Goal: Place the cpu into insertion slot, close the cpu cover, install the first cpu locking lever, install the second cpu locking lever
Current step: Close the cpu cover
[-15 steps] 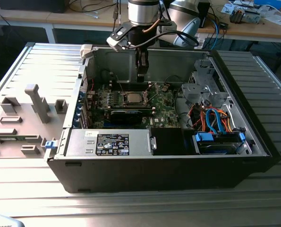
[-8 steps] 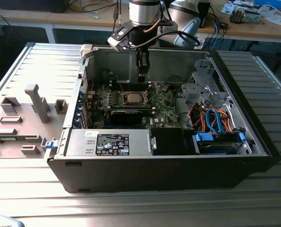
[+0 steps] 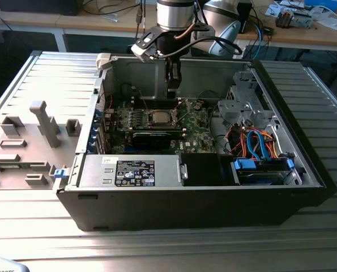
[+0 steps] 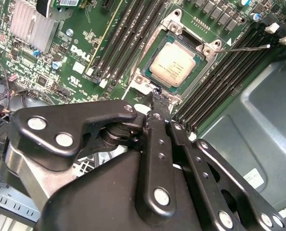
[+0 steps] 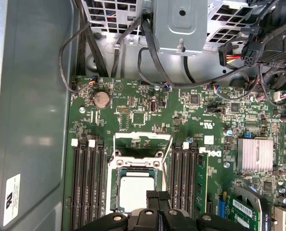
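Black two-finger claw is hanging inside open dark computer case, upper centre of exterior view. Fingers are pressing together in both wrist views, gripping nothing. Tip is hovering just beside socket edge; contact cannot be told.

Small flat square silver-grey cpu is lying flat in square metal-rimmed insertion slot on green motherboard, centre of exterior view.

Thin silver window-frame cpu cover is standing raised, not closed, on socket side opposite claw.

Long black memory slots are flanking socket on both sides.
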### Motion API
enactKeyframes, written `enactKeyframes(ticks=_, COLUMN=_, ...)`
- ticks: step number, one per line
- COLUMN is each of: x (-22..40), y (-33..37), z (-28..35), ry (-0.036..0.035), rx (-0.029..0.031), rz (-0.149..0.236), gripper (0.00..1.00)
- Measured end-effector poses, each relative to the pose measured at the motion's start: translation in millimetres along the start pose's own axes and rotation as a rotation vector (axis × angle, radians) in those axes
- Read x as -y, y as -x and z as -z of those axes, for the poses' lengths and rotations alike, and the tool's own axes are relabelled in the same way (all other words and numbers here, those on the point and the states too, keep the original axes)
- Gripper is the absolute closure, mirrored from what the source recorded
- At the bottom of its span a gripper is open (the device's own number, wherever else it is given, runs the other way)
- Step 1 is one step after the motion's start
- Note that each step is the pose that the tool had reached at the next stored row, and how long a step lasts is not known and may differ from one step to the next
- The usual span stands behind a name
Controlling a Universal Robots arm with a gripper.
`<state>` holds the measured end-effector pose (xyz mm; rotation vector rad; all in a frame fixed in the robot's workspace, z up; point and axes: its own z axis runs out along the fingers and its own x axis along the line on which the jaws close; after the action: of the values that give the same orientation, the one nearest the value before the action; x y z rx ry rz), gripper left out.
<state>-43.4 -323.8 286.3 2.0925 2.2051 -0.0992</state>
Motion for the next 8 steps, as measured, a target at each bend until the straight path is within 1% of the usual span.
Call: enactKeyframes(ticks=8, x=-2.5, y=0.1, z=-0.1, ry=0.0000, rx=0.0000, rz=0.000, gripper=0.89)
